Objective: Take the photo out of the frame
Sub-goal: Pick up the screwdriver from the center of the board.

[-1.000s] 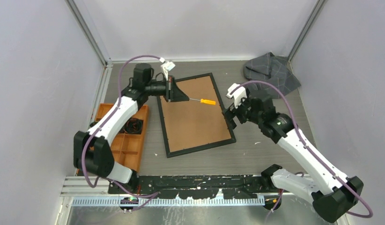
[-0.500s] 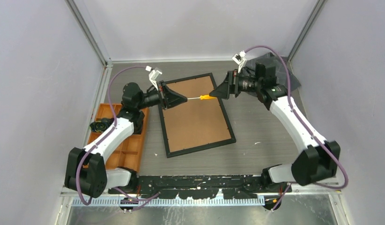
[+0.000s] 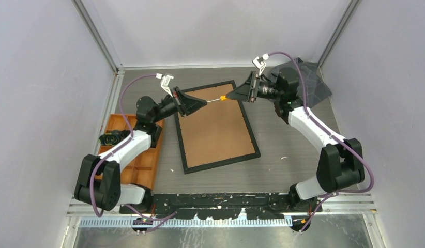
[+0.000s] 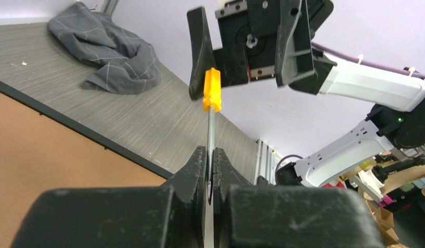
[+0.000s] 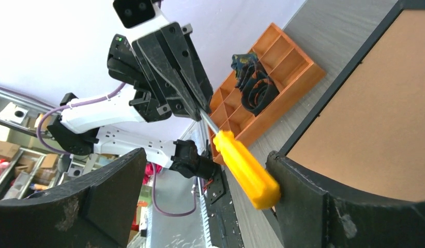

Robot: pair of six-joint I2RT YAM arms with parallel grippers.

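The frame lies face down in the middle of the table, its brown board back up inside the thin black border. The photo is hidden under that back. My left gripper is shut on the metal shaft of an orange-handled screwdriver, held in the air over the frame's far end. In the left wrist view the shaft runs up from my pinched jaws. My right gripper is open around the orange handle; the handle touches one finger, with a wide gap to the other.
An orange compartment tray with black items sits left of the frame. A crumpled grey cloth lies at the back right corner. Walls enclose the table on three sides, and a metal rail runs along the near edge.
My right arm swung from the frame's right edge to the back, bringing its open jaws around the screwdriver handle. My left gripper kept its hold and raised the screwdriver slightly.
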